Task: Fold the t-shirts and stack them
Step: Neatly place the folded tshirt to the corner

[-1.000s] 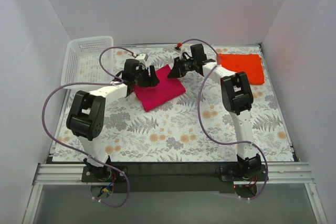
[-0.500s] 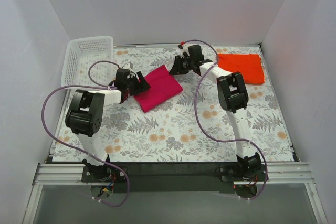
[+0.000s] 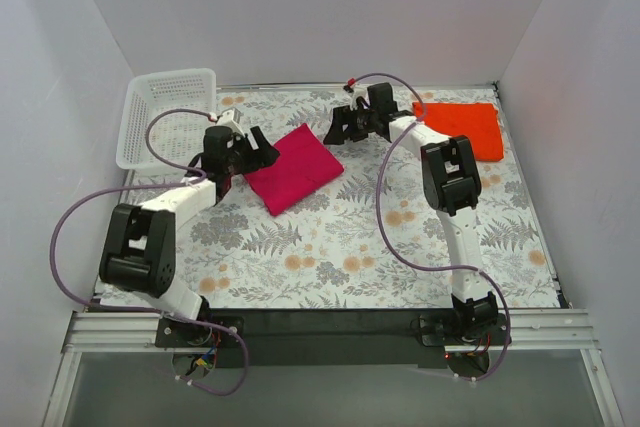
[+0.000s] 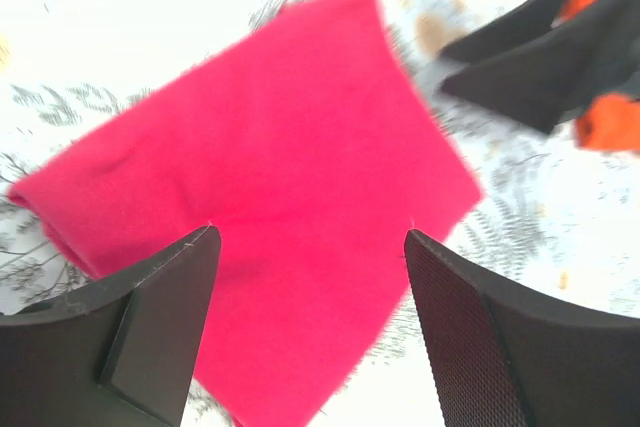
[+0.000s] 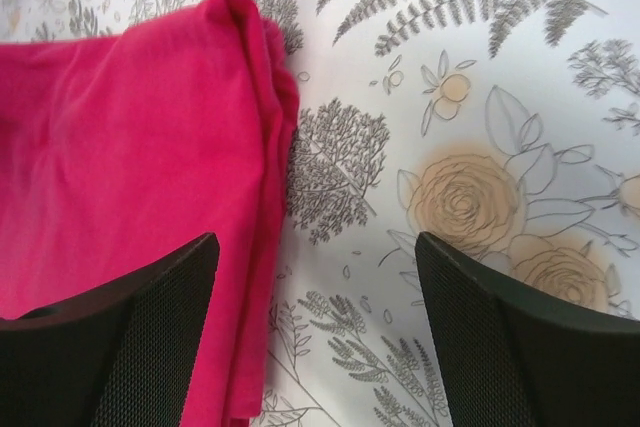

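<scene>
Top view: folded magenta-pink shirt (image 3: 295, 167) flat on the counter (image 3: 400, 247) between both arms. Orange-red shirt (image 3: 462, 129) folded at far right, well apart, so stacking probably not yet done.

Left wrist: left jaws wide open, empty, framing the magenta-pink shirt.

Right wrist: right jaws parted, empty, straddling its folded edge, likely poised for lifting.

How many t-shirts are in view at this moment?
2. The magenta-pink shirt lies folded left of centre; the orange-red shirt lies folded near the far right corner. Nothing suggests another is hidden.
</scene>
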Tool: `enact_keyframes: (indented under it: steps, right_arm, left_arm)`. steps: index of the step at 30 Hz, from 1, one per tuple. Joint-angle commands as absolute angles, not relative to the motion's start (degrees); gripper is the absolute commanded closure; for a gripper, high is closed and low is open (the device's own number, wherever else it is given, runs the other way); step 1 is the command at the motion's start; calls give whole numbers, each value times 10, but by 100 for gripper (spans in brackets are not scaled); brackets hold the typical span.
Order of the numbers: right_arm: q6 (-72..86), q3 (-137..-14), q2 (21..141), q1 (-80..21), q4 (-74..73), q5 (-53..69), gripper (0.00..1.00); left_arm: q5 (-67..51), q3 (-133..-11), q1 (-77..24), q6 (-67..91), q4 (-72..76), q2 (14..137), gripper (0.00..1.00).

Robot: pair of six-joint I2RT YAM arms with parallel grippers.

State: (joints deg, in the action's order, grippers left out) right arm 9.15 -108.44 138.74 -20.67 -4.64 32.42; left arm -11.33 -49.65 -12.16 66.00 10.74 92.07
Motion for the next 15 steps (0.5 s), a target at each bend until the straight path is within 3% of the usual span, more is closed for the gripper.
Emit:
enact_keyframes:
  steps: [1, 15]
  right_arm:
    - [48, -1089, 1375, -216, -104, 366, 27]
    - [14, -1090, 1404, -264, -229, 385, 30]
  left_arm:
    - [-91, -479, -118, 636, 76, 826, 30]
    - [-100, -338, -109, 649, -14, 547, 28]
